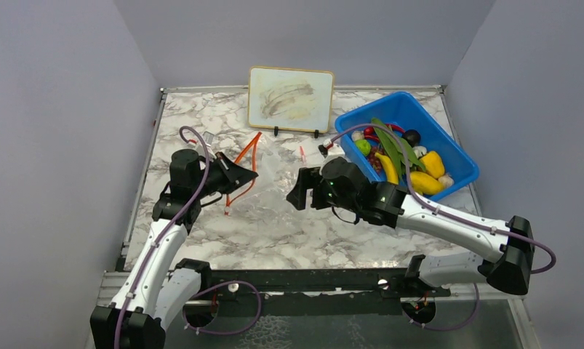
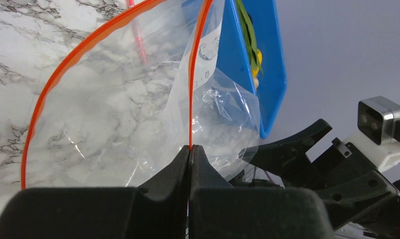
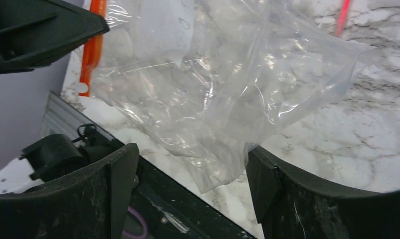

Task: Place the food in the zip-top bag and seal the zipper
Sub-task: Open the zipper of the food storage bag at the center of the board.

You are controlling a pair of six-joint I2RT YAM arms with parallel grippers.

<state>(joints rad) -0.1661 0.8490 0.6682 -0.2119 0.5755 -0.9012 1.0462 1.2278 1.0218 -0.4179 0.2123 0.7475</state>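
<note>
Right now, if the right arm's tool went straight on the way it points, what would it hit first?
Probably the clear zip-top bag: its crumpled lower end hangs just ahead of the open right tool, held up at its zipper by the left tool. How close is hard to judge.

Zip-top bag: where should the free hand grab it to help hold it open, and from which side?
Probably the free arc of the orange zipper, opposite the stretch the left hand pinches. It looks stiffer than the crumpled film of the zip-top bag. The open right hand would come from above, one finger inside the gaping mouth, one outside.
</note>
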